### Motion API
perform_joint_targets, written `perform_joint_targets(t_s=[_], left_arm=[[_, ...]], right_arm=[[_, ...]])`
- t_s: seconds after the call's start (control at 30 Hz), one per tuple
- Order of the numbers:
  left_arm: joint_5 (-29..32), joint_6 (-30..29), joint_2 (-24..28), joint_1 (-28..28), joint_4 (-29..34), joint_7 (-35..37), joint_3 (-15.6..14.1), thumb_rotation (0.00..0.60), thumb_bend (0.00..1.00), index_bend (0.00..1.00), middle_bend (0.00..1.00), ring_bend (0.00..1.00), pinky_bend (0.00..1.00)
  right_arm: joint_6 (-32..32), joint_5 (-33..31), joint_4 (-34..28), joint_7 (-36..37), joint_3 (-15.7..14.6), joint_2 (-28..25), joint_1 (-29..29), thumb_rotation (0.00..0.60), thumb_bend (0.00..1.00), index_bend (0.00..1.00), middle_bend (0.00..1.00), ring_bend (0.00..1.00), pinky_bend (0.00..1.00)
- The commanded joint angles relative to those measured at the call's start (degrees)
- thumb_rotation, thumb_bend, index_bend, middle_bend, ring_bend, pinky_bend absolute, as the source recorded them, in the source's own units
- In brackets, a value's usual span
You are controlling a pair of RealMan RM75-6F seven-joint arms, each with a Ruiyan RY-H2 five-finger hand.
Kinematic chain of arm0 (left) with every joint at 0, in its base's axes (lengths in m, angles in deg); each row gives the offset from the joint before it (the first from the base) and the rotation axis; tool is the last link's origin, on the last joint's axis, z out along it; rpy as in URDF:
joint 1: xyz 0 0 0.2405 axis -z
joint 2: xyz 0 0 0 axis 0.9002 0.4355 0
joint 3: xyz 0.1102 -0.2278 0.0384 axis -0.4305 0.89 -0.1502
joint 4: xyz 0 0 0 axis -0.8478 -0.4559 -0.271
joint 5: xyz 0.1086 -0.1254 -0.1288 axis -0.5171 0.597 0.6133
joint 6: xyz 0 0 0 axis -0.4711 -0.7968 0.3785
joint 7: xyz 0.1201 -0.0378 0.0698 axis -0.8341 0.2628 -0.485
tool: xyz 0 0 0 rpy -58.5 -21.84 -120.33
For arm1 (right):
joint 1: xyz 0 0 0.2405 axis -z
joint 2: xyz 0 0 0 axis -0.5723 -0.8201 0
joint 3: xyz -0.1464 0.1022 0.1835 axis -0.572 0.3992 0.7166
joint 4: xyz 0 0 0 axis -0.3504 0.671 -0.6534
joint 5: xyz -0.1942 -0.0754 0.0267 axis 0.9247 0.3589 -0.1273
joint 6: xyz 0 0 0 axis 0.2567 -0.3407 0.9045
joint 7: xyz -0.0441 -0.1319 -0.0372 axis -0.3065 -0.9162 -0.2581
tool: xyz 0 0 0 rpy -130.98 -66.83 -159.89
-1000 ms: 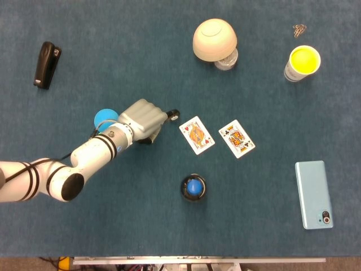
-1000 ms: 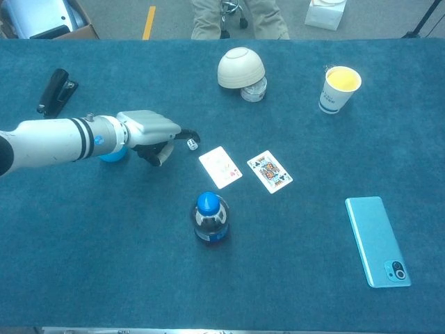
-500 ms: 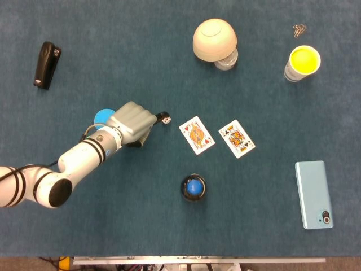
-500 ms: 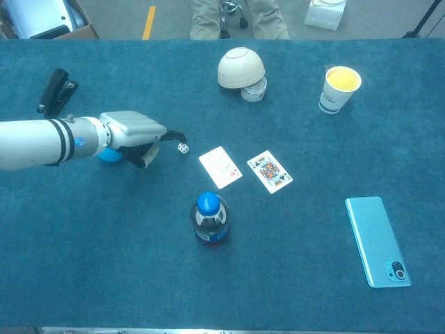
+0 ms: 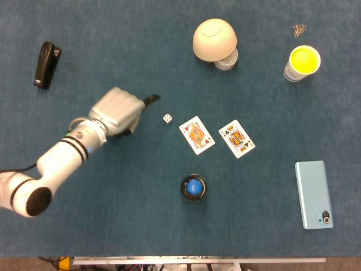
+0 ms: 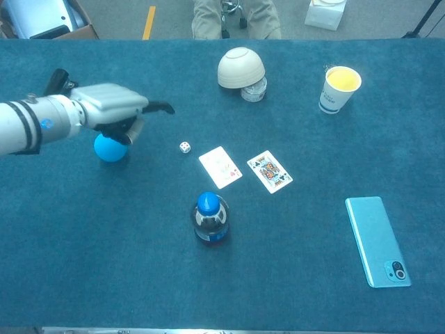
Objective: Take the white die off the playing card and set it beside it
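Observation:
The white die (image 5: 167, 118) (image 6: 184, 147) lies on the blue cloth, just left of a playing card with red hearts (image 5: 197, 135) (image 6: 220, 167) and not touching it. A second card, a king of clubs (image 5: 237, 138) (image 6: 270, 171), lies to the right of the first. My left hand (image 5: 118, 110) (image 6: 111, 111) hovers up and to the left of the die, clear of it, holding nothing, with one dark fingertip pointing toward the die. My right hand appears in neither view.
A blue ball (image 6: 110, 147) sits under my left hand. A blue-capped bottle (image 5: 193, 187) stands in front of the cards. At the back are an upturned bowl (image 5: 214, 38) on a glass, a yellow-filled cup (image 5: 303, 62) and a stapler (image 5: 45, 65). A phone (image 5: 313, 194) lies right.
My left hand nudged the die slightly leftward, then rose and drew back to the upper left. The die now rests alone on the cloth.

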Motion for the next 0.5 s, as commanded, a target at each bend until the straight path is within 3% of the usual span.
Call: perform_joint_targets(t_s=[0.03, 0.2, 0.5], left_arm=[[-5.9, -6.4, 3.4, -4.7, 2.4, 2.8, 0.3, 0.600, 1.00, 0.07, 0.91, 0.85, 0.81], [-13.8, -16.1, 6.7, -12.1, 2.5, 7.3, -0.3, 0.600, 1.00, 0.07, 0.67, 0.58, 0.65], [-18.2, -29.9, 7.7, -24.9, -1.8, 12.3, -0.7, 0.600, 0.97, 0.07, 0.36, 0.32, 0.44]], right_arm=[[-0.1, 0.0, -0.1, -0.1, 0.0, -0.1, 0.1, 0.600, 0.45, 0.28, 0.31, 0.15, 0.25], [-0.5, -0.3, -0.4, -0.5, 0.1, -0.4, 0.4, 0.600, 0.45, 0.28, 0.31, 0.16, 0.25], [-0.5, -0.7, -0.6, -1.2, 0.2, -0.1, 0.5, 0.600, 0.39, 0.28, 0.31, 0.16, 0.25]])
